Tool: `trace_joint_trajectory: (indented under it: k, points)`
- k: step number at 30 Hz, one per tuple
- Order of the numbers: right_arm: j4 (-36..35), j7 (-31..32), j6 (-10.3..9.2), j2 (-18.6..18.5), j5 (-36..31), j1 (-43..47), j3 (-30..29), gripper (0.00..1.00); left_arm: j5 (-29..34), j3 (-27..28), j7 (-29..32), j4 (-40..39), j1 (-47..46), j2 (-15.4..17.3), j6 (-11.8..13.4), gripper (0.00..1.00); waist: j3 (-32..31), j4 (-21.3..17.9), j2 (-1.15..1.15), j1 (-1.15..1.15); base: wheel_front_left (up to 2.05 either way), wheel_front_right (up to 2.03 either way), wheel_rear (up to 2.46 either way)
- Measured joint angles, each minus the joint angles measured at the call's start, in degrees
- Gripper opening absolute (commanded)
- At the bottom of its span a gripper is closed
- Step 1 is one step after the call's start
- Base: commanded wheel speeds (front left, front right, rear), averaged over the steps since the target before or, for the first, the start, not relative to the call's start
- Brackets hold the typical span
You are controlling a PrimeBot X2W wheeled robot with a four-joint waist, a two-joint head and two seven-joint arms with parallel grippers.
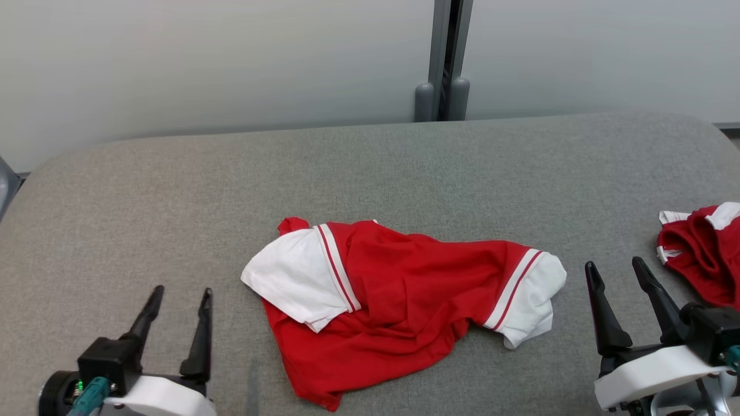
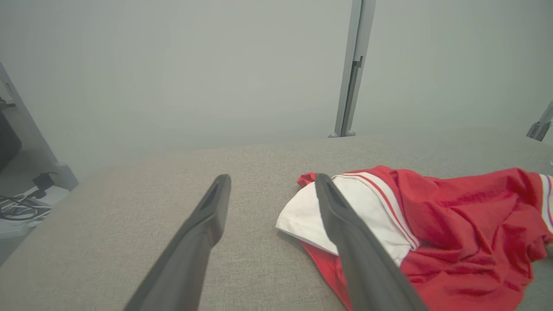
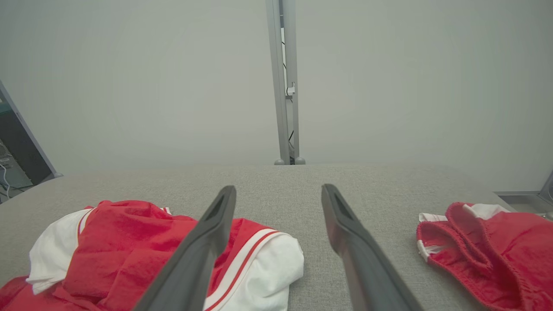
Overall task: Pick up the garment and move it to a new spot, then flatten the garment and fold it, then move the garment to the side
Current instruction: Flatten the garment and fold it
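Left pincer point(image 1: 182, 293) at the near left and right pincer point(image 1: 614, 267) at the near right both stand wide open and grip nothing, their dark fingers pointing away over the grey worktop point(image 1: 370, 167). Between them, touching neither, the garment point(image 1: 404, 289) lies crumpled near the middle of the worktop. It is red, with a white sleeve set off by red and white stripes at each end. A second red garment point(image 1: 702, 254) with white trim lies bunched at the right edge, just beside the right pincer. A grey post point(image 1: 445, 58) rises behind the far edge.

From the left wrist, the left pincer point(image 2: 272, 179) is spread wide, with bare worktop point(image 2: 129, 207) between its fingers. The garment point(image 2: 453, 224) lies to the right, and its white sleeve shows behind the right-hand finger. Some cables point(image 2: 21, 205) lie off the worktop at the far left.

From the right wrist, the right pincer point(image 3: 278, 189) is likewise fully spread and empty. The garment point(image 3: 129, 237) lies at the near left, partly behind the left-hand finger, and the second red garment point(image 3: 497, 246) lies well apart at the right. The grey post point(image 3: 285, 86) stands straight ahead.
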Motion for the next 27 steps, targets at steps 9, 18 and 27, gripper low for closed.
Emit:
trace_joint_trajectory:
  k: [9,18,27]
  points:
    - [-0.4,-0.25,0.0,-0.01,-0.02,-1.64,0.15,1.0,-1.86,-3.83,2.99,3.44,-2.37,-1.87,-3.47,1.0,4.54,-0.42,0.0,0.0,0.0,0.0,0.0]
    - [0.36,-1.59,0.0,-0.01,0.34,-4.32,0.75,1.0,-3.83,-8.65,8.31,7.76,-3.53,-4.11,-6.55,1.0,10.27,-1.28,0.0,0.0,0.0,0.0,0.0]
    - [1.86,-3.04,0.0,-0.01,0.66,-6.06,0.22,1.0,-5.49,-9.02,11.0,6.16,-4.1,-4.36,-6.8,0.0,13.1,-1.33,0.0,0.0,0.0,0.0,0.0]
